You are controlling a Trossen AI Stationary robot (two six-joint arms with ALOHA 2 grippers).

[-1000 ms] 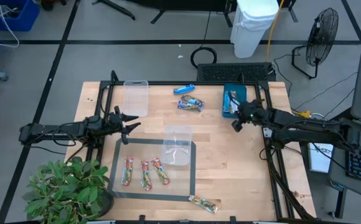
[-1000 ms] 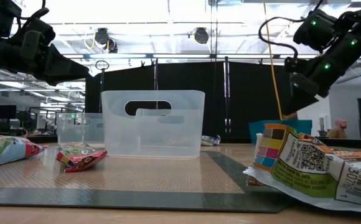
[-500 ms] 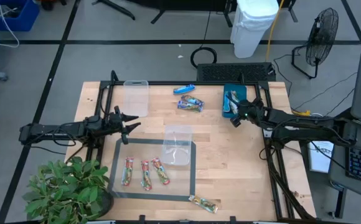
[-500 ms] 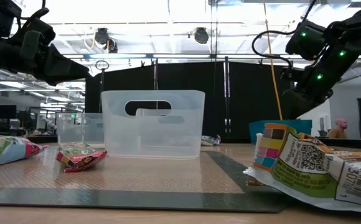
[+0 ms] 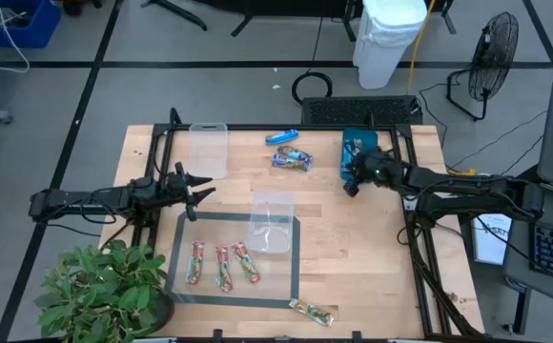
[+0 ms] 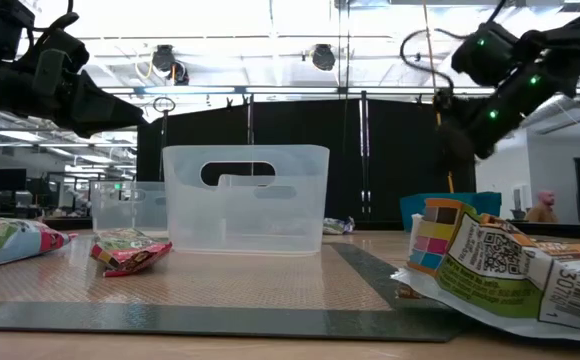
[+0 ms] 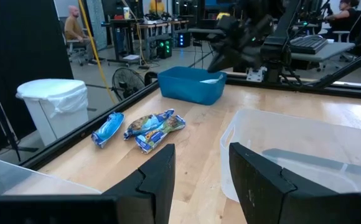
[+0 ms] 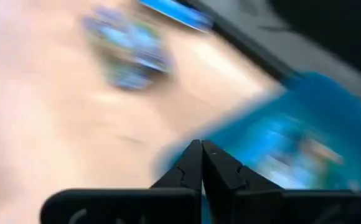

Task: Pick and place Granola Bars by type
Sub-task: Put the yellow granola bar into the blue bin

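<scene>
Three red-and-green Granola Bars (image 5: pixel 222 265) lie on the dark mat (image 5: pixel 183 286). A blue bar (image 5: pixel 281 137) and a tan-and-teal pair (image 5: pixel 292 159) lie at the far middle. Another bar (image 5: pixel 312 311) lies at the near edge. More bars lie in the teal tray (image 5: pixel 345 143). My right gripper (image 5: pixel 350 186) is shut with nothing in it and hovers at the tray's near left corner, its fingertips together in its wrist view (image 8: pixel 200 155). My left gripper (image 5: pixel 198 191) waits open over the table's left side, holding nothing (image 7: pixel 199 168).
One clear tub (image 5: pixel 273 224) stands on the mat's far right corner, and a second (image 5: pixel 209 150) stands at the far left. A potted plant (image 5: pixel 100 291) fills the near left corner. The black frame rails (image 5: pixel 412 238) run along both table sides.
My right gripper has gone toward the table's left edge, along the tray's near end, and has tipped up a little. It has stayed shut.
</scene>
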